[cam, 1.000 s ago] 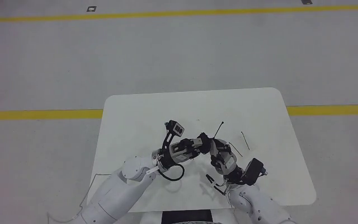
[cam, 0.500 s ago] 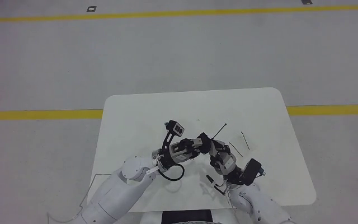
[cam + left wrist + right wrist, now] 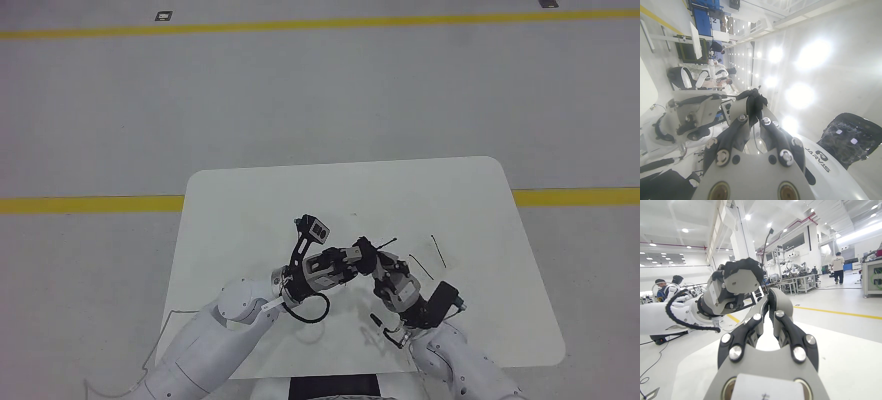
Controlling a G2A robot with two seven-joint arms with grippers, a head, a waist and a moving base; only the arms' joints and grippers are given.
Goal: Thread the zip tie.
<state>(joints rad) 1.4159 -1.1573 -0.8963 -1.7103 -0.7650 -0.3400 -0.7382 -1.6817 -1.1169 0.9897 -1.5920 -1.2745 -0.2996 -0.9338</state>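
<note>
Black nylon zip tie point(image 3: 386, 242) is held above the white table point(image 3: 250, 200), between the left gripper point(image 3: 357, 256) and the right gripper point(image 3: 376, 270). Their tips meet, evidently so that 1 end can be fed into the other. 2 spare ties point(image 3: 421, 266) lie on the table beyond the right gripper, the nearer one close beside it.

Left wrist view: the left gripper point(image 3: 754, 98) has its fingers pressed together on a dark strand, judged to be the zip tie point(image 3: 754, 132), which trails back toward the wrist.

Right wrist view: the right gripper point(image 3: 769, 298) is clamped flat on the zip tie point(image 3: 765, 243). The free length rises past its fingertips, its end block uppermost, just beside the left gripper's padded tip. The low pinch appears to leave that end exposed for threading.
</note>
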